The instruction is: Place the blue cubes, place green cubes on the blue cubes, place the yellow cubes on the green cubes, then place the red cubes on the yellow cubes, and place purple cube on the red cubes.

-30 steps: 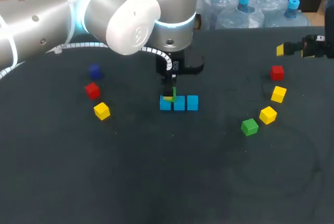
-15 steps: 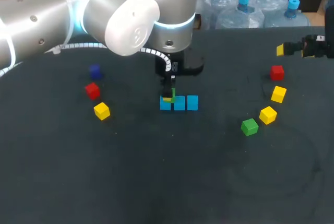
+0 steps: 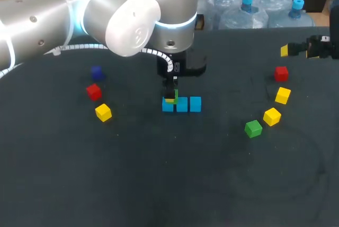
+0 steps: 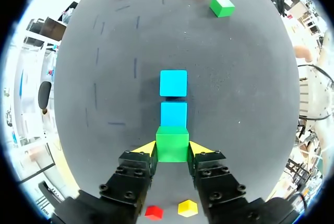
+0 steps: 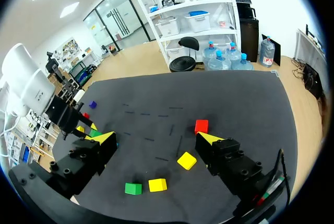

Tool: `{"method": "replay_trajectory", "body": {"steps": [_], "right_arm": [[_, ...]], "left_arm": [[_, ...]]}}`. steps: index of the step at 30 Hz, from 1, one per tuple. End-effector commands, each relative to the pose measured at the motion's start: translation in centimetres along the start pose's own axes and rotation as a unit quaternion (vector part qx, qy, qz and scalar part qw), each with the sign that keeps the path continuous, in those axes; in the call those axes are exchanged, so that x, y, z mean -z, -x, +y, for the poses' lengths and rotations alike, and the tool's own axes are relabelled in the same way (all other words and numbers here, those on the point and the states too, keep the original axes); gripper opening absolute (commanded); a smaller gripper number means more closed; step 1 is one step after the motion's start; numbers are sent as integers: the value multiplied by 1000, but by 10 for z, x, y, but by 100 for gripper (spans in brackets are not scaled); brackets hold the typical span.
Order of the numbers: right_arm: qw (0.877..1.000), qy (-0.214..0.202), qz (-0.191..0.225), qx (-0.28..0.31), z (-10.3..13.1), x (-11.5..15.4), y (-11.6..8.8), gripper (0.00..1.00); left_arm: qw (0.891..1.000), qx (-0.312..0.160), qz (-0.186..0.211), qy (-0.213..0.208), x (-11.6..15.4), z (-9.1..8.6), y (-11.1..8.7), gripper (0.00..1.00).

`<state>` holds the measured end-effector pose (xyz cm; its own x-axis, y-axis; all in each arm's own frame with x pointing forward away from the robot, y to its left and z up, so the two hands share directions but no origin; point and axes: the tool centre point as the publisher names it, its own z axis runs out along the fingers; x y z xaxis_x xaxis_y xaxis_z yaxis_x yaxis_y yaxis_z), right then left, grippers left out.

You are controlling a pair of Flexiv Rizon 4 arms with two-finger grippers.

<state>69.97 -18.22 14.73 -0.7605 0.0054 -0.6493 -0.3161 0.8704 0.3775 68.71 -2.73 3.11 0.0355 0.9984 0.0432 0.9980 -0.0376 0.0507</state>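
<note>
Three blue cubes (image 3: 182, 104) lie in a row at the table's middle. My left gripper (image 3: 172, 97) is shut on a green cube (image 4: 172, 143) directly over the row's left end cube, which the green cube hides in the left wrist view. Two other blue cubes (image 4: 173, 113) lie ahead of the fingers. I cannot tell whether the green cube touches the blue one. My right gripper (image 3: 296, 50) hangs open and empty at the far right. Near it lie a red cube (image 3: 281, 73), two yellow cubes (image 3: 283, 95), and a second green cube (image 3: 253, 128).
On the left lie a purple cube (image 3: 96, 72), a red cube (image 3: 94, 91) and a yellow cube (image 3: 103, 112). The left arm's large elbow (image 3: 135, 20) looms over the table's back middle. The dark table (image 3: 169, 184) stretches bare toward the front.
</note>
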Motion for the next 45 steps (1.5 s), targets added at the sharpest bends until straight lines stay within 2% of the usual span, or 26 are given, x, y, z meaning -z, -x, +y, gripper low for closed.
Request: {"method": "replay_trajectory", "body": {"steps": [1, 27, 30, 32, 33, 34, 35, 45], "right_arm": [[1000, -1, 0, 0, 0, 1, 0, 100], [1000, -1, 0, 0, 0, 1, 0, 100], [1000, -1, 0, 0, 0, 1, 0, 100], [1000, -1, 0, 0, 0, 1, 0, 100], [1000, -1, 0, 0, 0, 1, 0, 100], [1000, -1, 0, 0, 0, 1, 0, 100], [1000, -1, 0, 0, 0, 1, 0, 100], [1000, -1, 0, 0, 0, 1, 0, 100]], "left_arm": [[1000, -1, -1, -1, 0, 1, 0, 0], [1000, -2, 0, -3, -2, 1, 2, 2], [1000, -2, 0, -4, -2, 1, 1, 23], [1000, -3, -2, -5, -2, 1, 1, 43], [1000, -3, -3, -6, -2, 1, 1, 60], [1000, -3, -5, -7, -2, 1, 1, 97], [1000, -3, -6, -8, -2, 1, 1, 100], [1000, 0, -19, -12, 3, 1, 0, 100]]}}
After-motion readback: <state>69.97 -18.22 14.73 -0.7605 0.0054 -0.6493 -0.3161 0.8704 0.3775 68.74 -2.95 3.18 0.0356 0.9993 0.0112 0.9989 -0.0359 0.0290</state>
